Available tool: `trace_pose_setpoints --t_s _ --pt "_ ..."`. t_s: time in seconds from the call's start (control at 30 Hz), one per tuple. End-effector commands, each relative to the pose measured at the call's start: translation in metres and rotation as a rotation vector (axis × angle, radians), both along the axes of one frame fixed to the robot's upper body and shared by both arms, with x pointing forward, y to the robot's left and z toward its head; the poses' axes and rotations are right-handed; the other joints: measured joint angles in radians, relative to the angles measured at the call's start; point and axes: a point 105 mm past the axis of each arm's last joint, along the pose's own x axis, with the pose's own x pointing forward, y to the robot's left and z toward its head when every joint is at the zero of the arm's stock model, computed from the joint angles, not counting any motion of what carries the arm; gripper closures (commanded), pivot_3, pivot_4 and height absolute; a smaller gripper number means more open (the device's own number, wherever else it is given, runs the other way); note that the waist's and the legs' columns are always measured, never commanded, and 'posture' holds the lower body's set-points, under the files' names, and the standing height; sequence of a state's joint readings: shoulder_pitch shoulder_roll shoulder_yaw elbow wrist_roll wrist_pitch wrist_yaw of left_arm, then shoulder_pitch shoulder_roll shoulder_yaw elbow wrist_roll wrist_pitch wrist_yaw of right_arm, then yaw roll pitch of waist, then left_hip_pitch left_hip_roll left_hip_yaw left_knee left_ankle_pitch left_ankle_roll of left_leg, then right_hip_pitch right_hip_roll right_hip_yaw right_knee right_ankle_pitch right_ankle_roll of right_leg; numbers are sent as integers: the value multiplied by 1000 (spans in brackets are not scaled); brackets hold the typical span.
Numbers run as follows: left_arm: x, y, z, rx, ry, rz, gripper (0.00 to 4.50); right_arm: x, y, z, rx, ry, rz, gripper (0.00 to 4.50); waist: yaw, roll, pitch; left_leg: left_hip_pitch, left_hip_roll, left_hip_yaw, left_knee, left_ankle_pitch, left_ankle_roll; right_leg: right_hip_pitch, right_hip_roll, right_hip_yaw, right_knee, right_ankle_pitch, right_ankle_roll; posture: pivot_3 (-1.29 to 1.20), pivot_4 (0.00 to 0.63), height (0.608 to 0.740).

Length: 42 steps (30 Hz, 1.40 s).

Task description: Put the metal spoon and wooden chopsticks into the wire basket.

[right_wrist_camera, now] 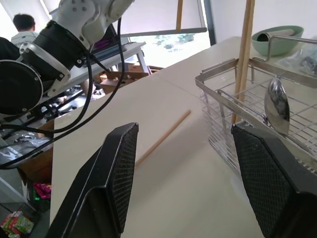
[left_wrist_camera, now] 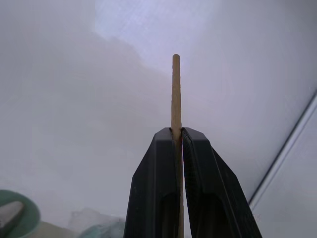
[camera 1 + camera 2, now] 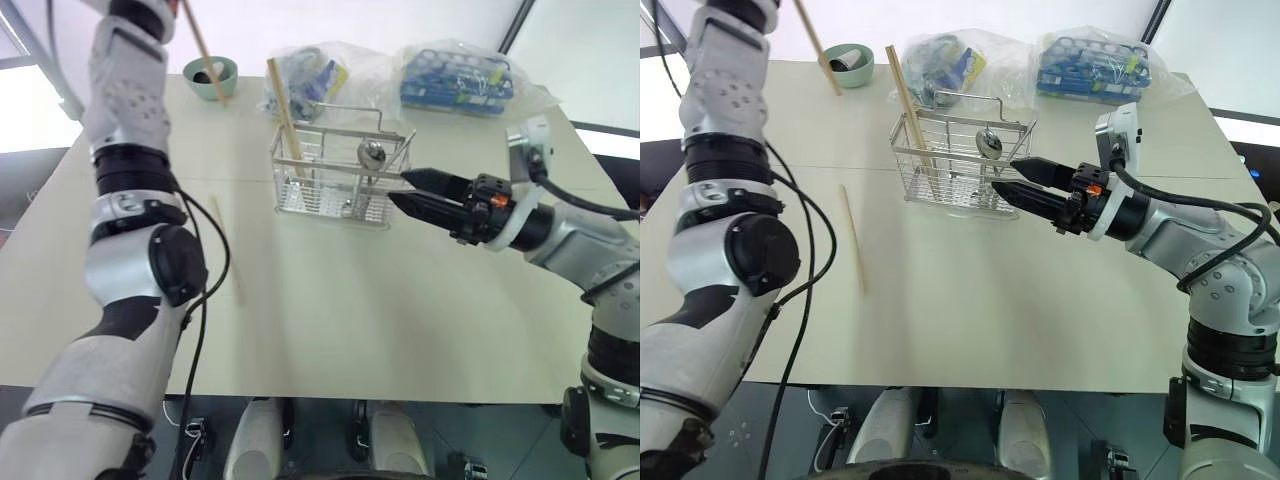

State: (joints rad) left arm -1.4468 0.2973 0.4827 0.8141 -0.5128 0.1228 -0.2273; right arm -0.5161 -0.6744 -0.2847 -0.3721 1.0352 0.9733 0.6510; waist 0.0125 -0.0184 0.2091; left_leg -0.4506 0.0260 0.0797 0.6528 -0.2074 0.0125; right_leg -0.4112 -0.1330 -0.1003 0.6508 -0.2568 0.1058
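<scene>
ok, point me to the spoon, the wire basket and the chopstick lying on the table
metal spoon [image 3: 371,152]: left eye view, on its round bowl.
wire basket [image 3: 283,186]: left eye view, on the left grid wall.
chopstick on the table [image 3: 225,249]: left eye view, mid-length of the stick.

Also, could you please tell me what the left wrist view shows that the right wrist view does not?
Left wrist view: the left gripper shut on a chopstick, seen close up at the grip. Right wrist view: the open right gripper, the wire basket with the metal spoon and two wooden chopsticks standing in it, and another chopstick lying on the table. Shared: the green bowl and the held chopstick's shaft.
</scene>
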Motion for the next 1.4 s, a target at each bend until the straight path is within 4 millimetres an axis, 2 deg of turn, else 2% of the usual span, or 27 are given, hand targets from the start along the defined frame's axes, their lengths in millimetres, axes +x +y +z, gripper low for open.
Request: trace_pose_setpoints --t_s 0.03,0.2,0.4,0.57,0.73,0.87,1.07,1.2,1.3,1.4 --pt "-6 -25 18 39 -73 -41 4452 -10 0 13 14 -79 -12 1432 -1 0 0 0 0 0 0 0 0 0 0 0 0 0 0 0 150 707" --pt "4 -57 2 74 -43 -107 4452 -14 -3 10 28 -75 -50 1432 0 0 0 0 0 0 0 0 0 0 0 0 -1 0 0 0 150 707" --pt "7 -93 -19 203 -58 -111 4452 -16 -10 10 41 -78 -96 1432 0 0 0 -1 0 0 0 0 1 0 1 0 -1 0 0 0 150 707" --pt "5 -101 -34 259 -93 -13 4452 -16 -13 10 48 -77 -118 1432 1 0 0 -1 0 0 0 -1 1 0 0 0 -1 0 0 0 150 707" --pt "4 -112 -51 280 -81 4 4452 -14 -16 12 49 -77 -129 1432 1 0 0 -1 1 0 0 -1 1 0 0 0 -1 0 0 0 150 707" --pt "3 -113 -60 273 -72 3 3019 -14 -14 12 38 -80 -111 1432 1 0 0 -1 1 0 0 -1 1 -1 0 0 -2 0 0 0 150 707" --pt "-2 -110 -59 270 -68 12 28 -15 -8 8 5 -88 -70 1432 1 0 0 -2 1 0 0 -1 2 -1 0 0 -2 0 0 0 150 707" --pt "-8 -102 -48 289 -72 24 28 -12 -8 6 -12 -90 -65 1432 1 0 0 -2 1 -1 0 -1 2 -1 0 0 -2 0 0 0 150 707" --pt "-17 -85 -30 306 -79 54 28 -11 -8 5 -25 -101 -61 1432 -2 0 0 -2 1 -1 0 -1 2 -1 0 0 -2 0 0 0 150 707" --pt "-21 -63 -18 293 -9 101 28 -10 -7 2 -21 -104 -60 1432 -2 0 0 -2 1 -1 0 -1 2 -1 1 0 -1 0 0 0 150 707"
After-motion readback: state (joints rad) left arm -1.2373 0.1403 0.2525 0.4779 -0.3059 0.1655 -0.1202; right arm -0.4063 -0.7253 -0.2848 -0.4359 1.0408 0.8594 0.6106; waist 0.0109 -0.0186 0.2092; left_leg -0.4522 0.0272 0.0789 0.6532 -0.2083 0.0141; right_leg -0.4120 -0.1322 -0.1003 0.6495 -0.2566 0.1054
